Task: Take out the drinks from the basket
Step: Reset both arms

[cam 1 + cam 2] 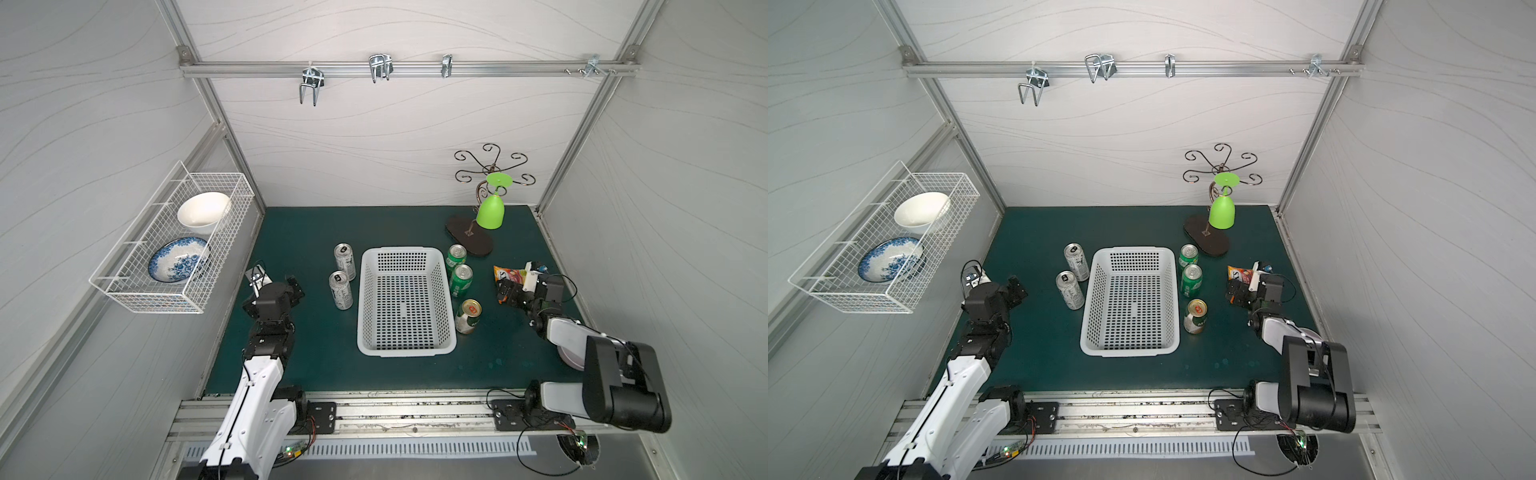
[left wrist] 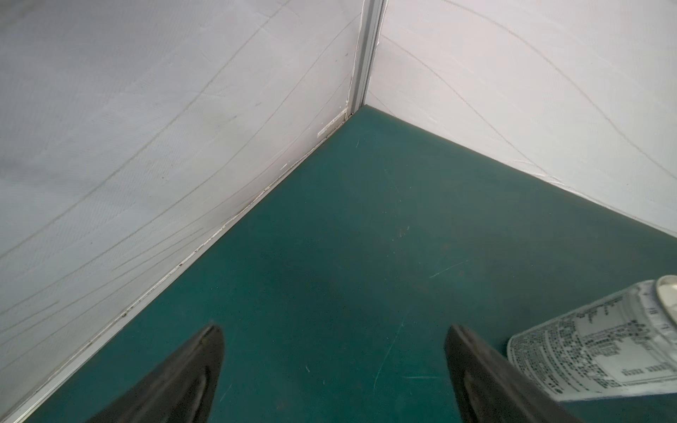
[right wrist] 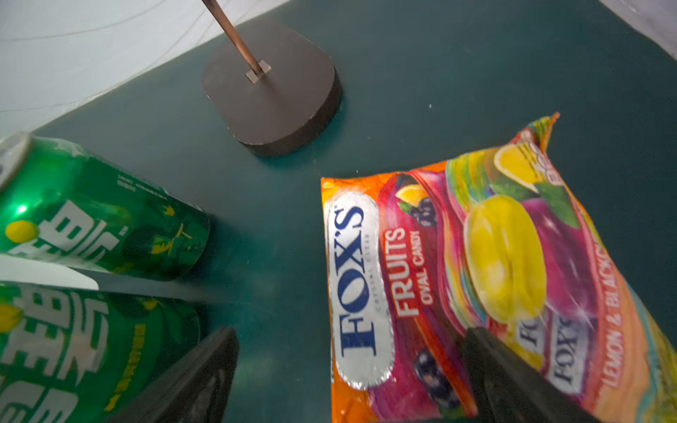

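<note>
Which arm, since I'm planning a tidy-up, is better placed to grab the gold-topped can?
Right. The gold-topped can stands on the right side of the basket, close to the open right claw. The left claw is open too, but the basket lies between it and the can.

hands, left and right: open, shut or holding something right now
Left hand: open, holding nothing, beside a silver can.
Right hand: open, holding nothing, by the candy packet.
</note>
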`<control>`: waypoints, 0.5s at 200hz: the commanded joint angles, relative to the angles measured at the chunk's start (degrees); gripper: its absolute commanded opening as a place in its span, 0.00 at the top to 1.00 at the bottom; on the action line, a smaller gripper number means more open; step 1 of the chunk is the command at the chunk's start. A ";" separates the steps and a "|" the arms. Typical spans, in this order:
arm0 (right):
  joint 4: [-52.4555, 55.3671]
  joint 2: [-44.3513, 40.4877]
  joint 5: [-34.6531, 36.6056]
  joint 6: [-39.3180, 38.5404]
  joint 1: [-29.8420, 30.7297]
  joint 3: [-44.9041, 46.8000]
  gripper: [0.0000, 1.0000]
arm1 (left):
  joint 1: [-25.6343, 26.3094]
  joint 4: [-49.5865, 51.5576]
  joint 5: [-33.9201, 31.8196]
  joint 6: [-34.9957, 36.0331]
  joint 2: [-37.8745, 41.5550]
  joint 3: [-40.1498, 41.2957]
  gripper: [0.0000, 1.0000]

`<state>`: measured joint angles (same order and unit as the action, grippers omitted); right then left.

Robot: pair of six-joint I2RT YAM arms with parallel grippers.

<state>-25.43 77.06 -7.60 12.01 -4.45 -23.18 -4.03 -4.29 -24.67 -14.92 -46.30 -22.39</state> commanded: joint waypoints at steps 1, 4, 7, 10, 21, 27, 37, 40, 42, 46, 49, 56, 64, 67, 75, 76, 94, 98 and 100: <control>-11.74 1.11 -1.14 -3.55 2.66 0.50 0.01 | -0.29 -10.38 -0.83 0.77 -2.76 1.15 0.02; -12.23 1.16 -0.96 -4.52 3.29 0.53 0.01 | -0.31 -10.55 -0.74 0.84 -3.15 1.20 0.02; -12.41 1.22 -0.64 -5.56 4.01 0.46 0.01 | -0.36 -10.63 -0.73 0.83 -3.52 1.29 0.01; -12.37 1.24 -0.16 -6.64 4.65 0.36 0.01 | -0.34 -10.81 -0.59 0.85 -3.91 1.37 0.01; -13.81 1.61 1.25 -10.44 7.09 0.50 0.01 | -0.32 -12.22 0.08 1.41 -5.10 1.92 0.02; -14.49 1.99 1.58 -11.96 8.17 0.50 0.01 | -0.34 -13.12 0.35 1.70 -5.80 2.23 0.01; -16.95 3.72 1.71 -14.23 9.29 0.82 0.01 | -0.35 -15.01 0.64 2.06 -6.80 2.88 0.02; -17.99 4.24 1.69 -14.59 9.48 0.96 0.01 | -0.35 -15.56 0.71 2.22 -7.12 3.14 0.02; -18.76 4.88 1.59 -14.90 9.51 1.08 0.01 | -0.36 -15.90 0.75 2.36 -7.31 3.25 0.02; -20.14 5.93 1.44 -15.14 9.58 1.26 0.01 | -0.32 -16.58 0.76 2.51 -7.69 3.40 0.02; -21.20 6.84 1.44 -15.25 9.62 1.37 0.01 | -0.36 -16.96 0.76 2.79 -8.00 3.53 0.02; -23.02 8.78 1.40 -15.26 9.47 1.47 0.01 | -0.36 -17.73 0.85 3.45 -8.69 3.66 0.02; -24.62 11.16 1.47 -15.19 9.46 1.38 0.01 | -0.31 -18.37 1.06 4.12 -9.51 3.67 0.01; -25.61 12.08 1.26 -15.25 9.46 1.38 0.01 | -0.35 -18.69 1.17 4.36 -9.85 3.67 0.01; -26.21 12.85 0.93 -15.42 9.41 0.79 0.01 | -0.35 -19.40 1.73 4.92 -10.59 3.67 0.01; -25.61 12.81 1.01 -15.43 9.39 0.60 0.01 | -0.31 -19.42 1.81 4.95 -10.71 3.67 0.02; -18.92 13.47 1.34 -13.29 7.94 -3.23 0.01 | -0.41 -23.23 3.25 6.15 -12.73 3.92 0.02; -18.18 13.36 -0.12 -12.72 7.02 -3.39 0.01 | -0.44 -23.78 3.58 6.44 -13.29 3.93 0.02; -17.97 13.16 -0.31 -12.52 6.83 -3.26 0.01 | -0.38 -24.06 3.66 6.58 -13.55 3.94 0.01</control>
<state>-44.27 89.78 -6.50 -1.15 4.71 -23.22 -4.08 -19.99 -23.16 -11.07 -57.84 -18.37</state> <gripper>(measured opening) 0.991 0.985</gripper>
